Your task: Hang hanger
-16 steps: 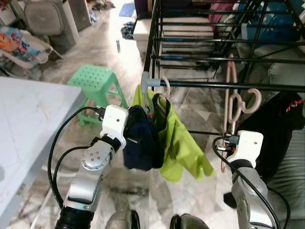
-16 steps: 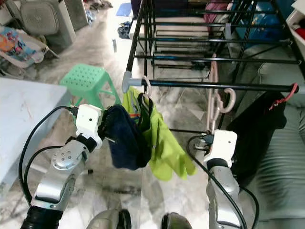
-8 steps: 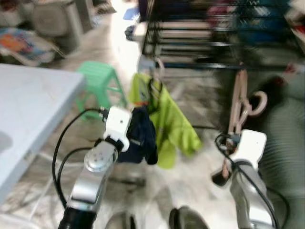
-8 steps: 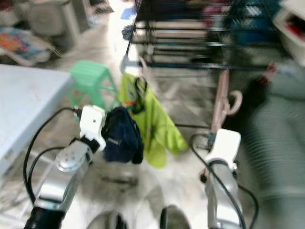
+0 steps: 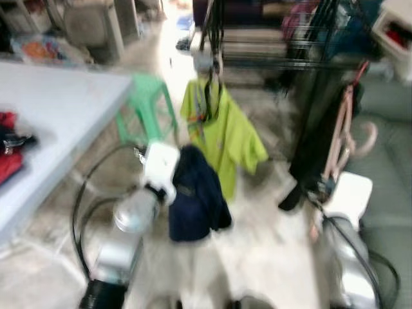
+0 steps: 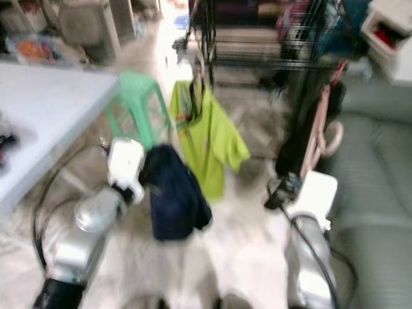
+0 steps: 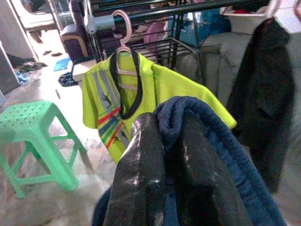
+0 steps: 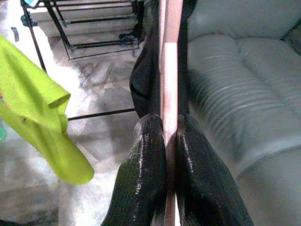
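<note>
A pink hanger (image 8: 170,56) stands upright in my right gripper (image 8: 170,125), which is shut on its long arm; its hook (image 5: 353,132) juts out to the right beside a black garment (image 5: 315,122) on the drying rack (image 7: 155,12). My left gripper (image 7: 164,136) is shut on a navy garment (image 5: 196,203) that droops from its fingers. Beyond it a lime-green shirt (image 5: 222,125) hangs on another pink hanger (image 7: 124,44) at the rack's end bar. Both eye views are blurred.
A green plastic stool (image 5: 147,106) stands left of the rack. A pale table (image 5: 58,116) at the left carries red and dark clothes (image 5: 9,154). A grey sofa (image 8: 235,84) lies on the right. Marble floor lies between me and the rack.
The whole picture has shifted and blurred, so the camera moved; the rack sits farther off and more of the table shows. Both grippers keep their holds.
</note>
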You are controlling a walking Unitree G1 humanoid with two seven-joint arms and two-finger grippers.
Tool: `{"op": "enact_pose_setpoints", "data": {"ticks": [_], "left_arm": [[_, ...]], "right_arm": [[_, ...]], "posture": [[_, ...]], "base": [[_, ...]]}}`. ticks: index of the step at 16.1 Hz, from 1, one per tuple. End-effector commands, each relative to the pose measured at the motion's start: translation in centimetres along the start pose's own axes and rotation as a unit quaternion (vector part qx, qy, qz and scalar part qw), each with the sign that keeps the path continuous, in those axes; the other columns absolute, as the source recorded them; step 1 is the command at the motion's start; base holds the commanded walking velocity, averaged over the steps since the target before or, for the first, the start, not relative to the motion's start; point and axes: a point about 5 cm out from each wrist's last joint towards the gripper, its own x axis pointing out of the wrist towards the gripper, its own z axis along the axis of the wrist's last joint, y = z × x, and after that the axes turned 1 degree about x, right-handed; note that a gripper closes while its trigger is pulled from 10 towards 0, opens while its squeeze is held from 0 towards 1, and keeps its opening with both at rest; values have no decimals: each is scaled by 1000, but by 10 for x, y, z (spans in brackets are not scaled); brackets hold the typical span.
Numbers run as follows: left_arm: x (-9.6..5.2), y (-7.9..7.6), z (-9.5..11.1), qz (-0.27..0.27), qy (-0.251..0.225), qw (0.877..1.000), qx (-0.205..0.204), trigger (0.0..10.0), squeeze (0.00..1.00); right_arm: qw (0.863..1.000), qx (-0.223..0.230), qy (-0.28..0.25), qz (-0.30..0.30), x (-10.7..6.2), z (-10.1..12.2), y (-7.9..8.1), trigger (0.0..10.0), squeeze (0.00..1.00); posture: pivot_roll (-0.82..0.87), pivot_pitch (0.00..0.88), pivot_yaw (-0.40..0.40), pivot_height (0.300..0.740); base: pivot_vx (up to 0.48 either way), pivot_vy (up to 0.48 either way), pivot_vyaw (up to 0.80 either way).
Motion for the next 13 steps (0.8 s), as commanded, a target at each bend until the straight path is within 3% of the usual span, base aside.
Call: {"op": "enact_pose_setpoints", "data": {"ticks": [1,3,6,10,13], "left_arm": [[0,1,7,-7,-18,1000,4,10000,0],[1,-2,7,-15,-20,1000,15,10000,0],[-1,-4,5,-24,-12,1000,-3,10000,0],[1,-2,7,-25,-18,999,9,10000,0],[1,-5,7,-32,-18,999,8,10000,0]], "right_arm": [[1000,4,0,4,1,1,3,10000,0],[1000,7,6,6,3,1,6,10000,0],[1000,1,4,6,4,2,5,10000,0],[1000,0,2,7,6,4,7,10000,0],[1000,-4,2,10,7,4,9,10000,0]], "posture": [[-53,25,27,740],[-52,27,26,740],[-53,27,25,740],[-51,34,24,740],[-50,31,25,740]], "base": [[-255,0,0],[0,0,-800],[0,0,-800],[0,345,-800],[0,0,-800]]}}
